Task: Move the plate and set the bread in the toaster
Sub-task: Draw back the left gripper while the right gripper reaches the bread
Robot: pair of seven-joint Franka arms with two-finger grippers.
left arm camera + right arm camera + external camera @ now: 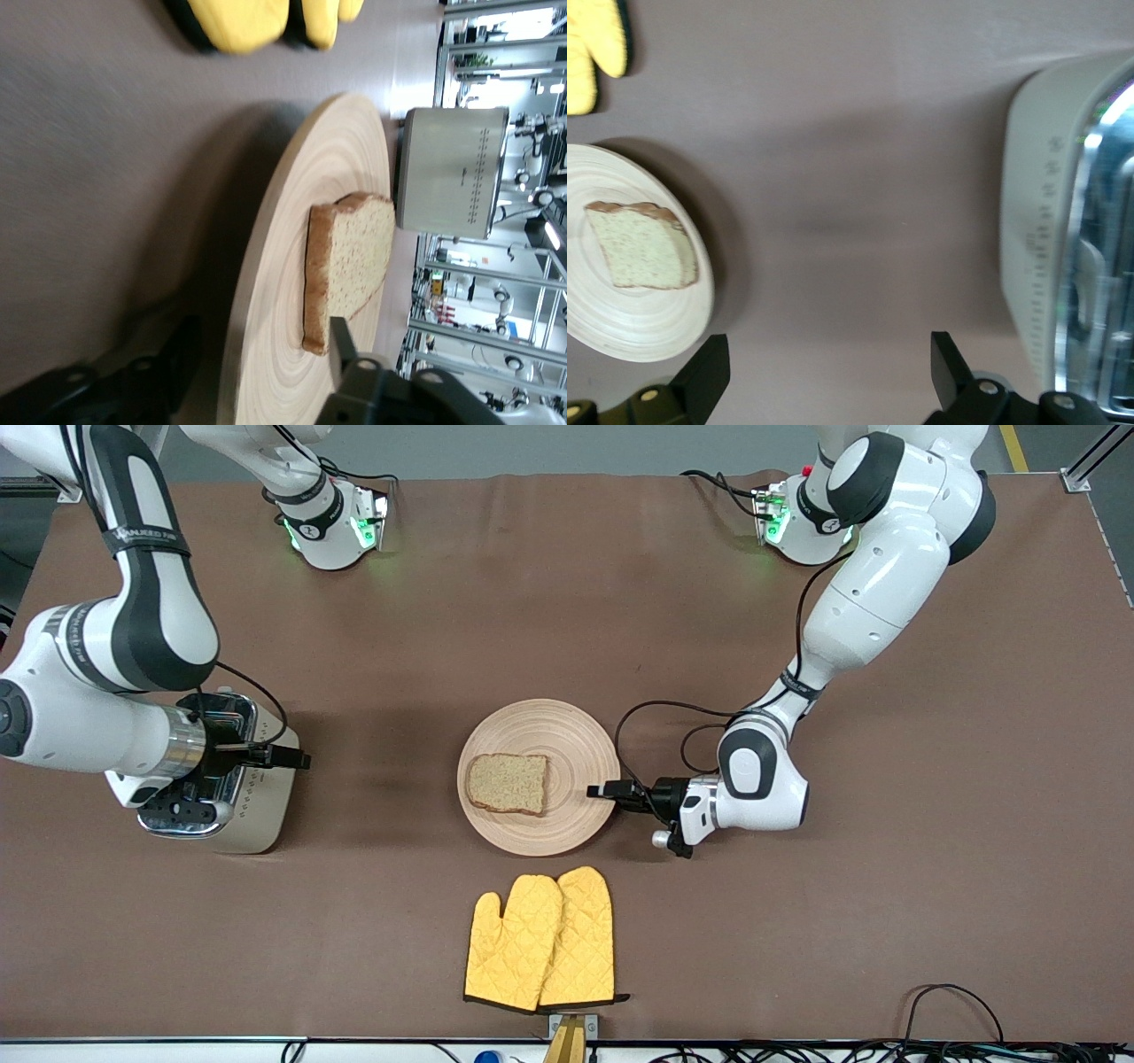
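The wooden plate [567, 735] lies mid-table with the bread [507, 783] flat on it. My left gripper [595, 790] is low at the plate's rim on the left arm's side. In the left wrist view it [257, 341] is open, with one finger over the plate [292, 266] close to the bread [350, 266] and the other below the rim. The toaster [252, 815] stands toward the right arm's end. My right gripper [297, 760] is open and empty, over the table just beside the toaster on its plate side. The right wrist view shows its gripper [828, 376], the toaster [1036, 248], plate [647, 328] and bread [642, 252].
A pair of yellow oven mitts [540, 943] lies nearer to the front camera than the plate, also showing in the left wrist view [257, 22] and the right wrist view [589, 53]. Brown table surface lies between plate and toaster.
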